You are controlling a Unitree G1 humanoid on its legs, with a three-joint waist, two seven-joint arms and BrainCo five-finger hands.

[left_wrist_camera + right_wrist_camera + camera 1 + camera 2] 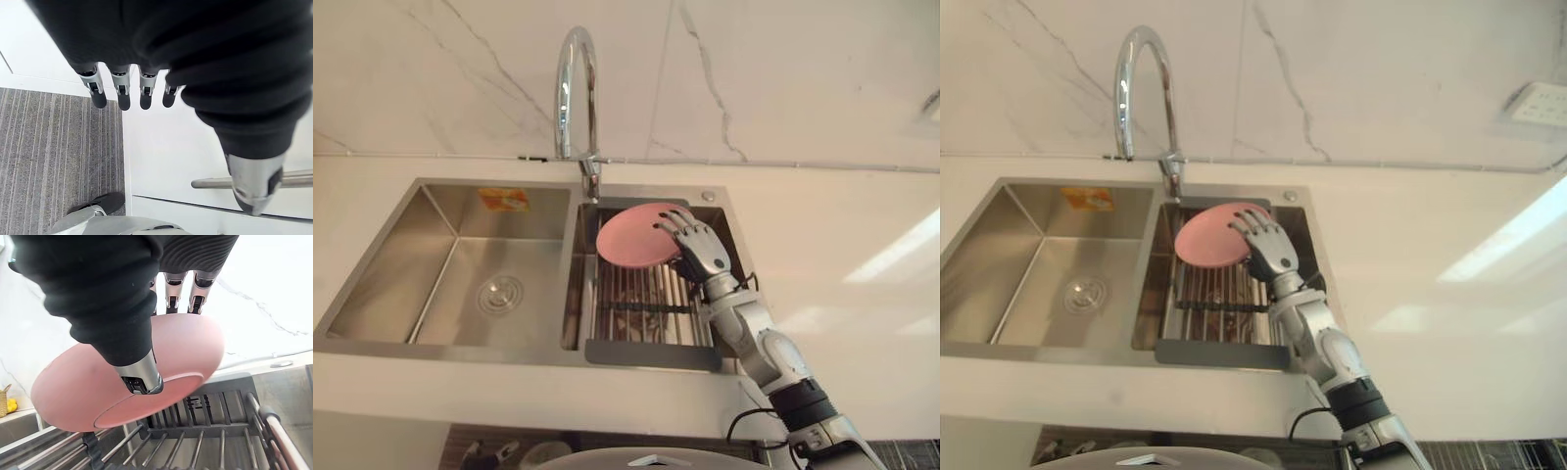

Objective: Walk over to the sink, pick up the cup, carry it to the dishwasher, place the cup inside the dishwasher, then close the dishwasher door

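Gripping the pink bowl [626, 237] by its rim at frame centre, the right hand [700, 245] holds it tilted over the rack [636, 305] in the sink [401, 257]. The left hand [205, 63] hangs with fingers straight beside a white cabinet [161, 156].

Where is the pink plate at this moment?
In the eye views the pink plate sits near the centre, pinched in the right hand over the rack in the sink's right basin, just in front of the faucet.
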